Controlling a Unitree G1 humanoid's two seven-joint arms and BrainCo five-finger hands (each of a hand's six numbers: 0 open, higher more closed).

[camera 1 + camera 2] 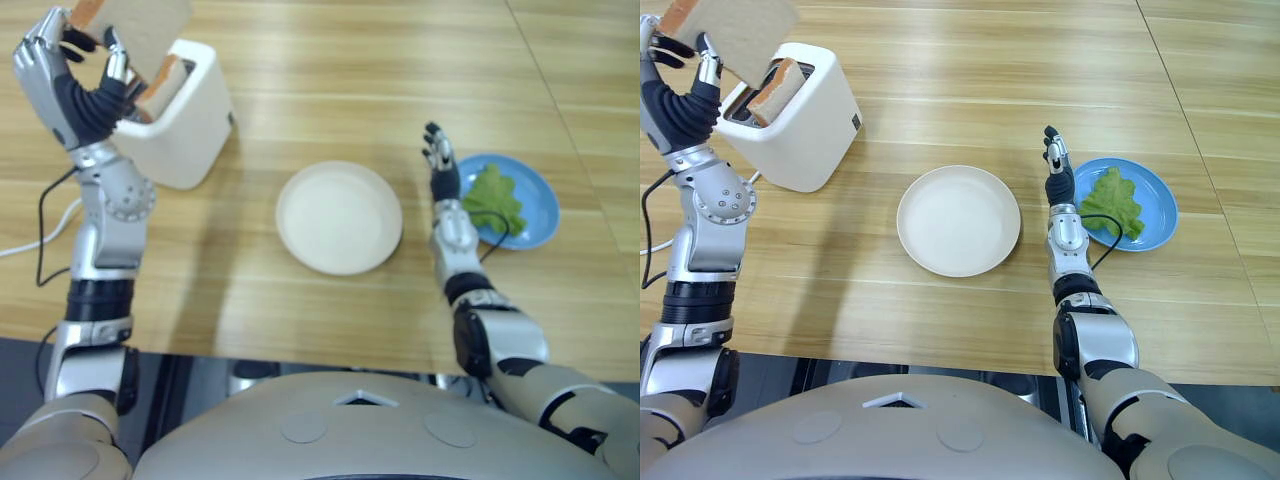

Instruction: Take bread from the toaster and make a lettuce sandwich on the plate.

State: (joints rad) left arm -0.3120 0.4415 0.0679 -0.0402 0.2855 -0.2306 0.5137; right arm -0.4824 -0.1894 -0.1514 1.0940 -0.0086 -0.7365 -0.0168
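One wooden table (940,90) carries everything, and the single cream plate (958,220) lies bare at its middle. One white toaster (815,130) stands well to the left of the plate and farther from the robot. One blue plate (1162,210), smaller than the cream one, sits to the right of the plate, apart from it. A single lettuce leaf (1115,205) lies on the blue plate, on the side nearer the cream plate. There are two slices of bread. One bread slice in the toaster (775,85) stands tilted in a slot with its brown crust showing. The lifted bread slice (740,35) hangs in the air above the toaster, far left of the plate. The left arm stands bent upward left of the plate, its forearm near vertical. The left hand (65,90) is raised over the toaster, with its fingers curled around the lower edge of the lifted slice. The right arm reaches forward just right of the plate. The right hand (1057,170) lies between the plate and the blue plate, at the blue plate's rim. Its fingers are stretched out straight and hold nothing.
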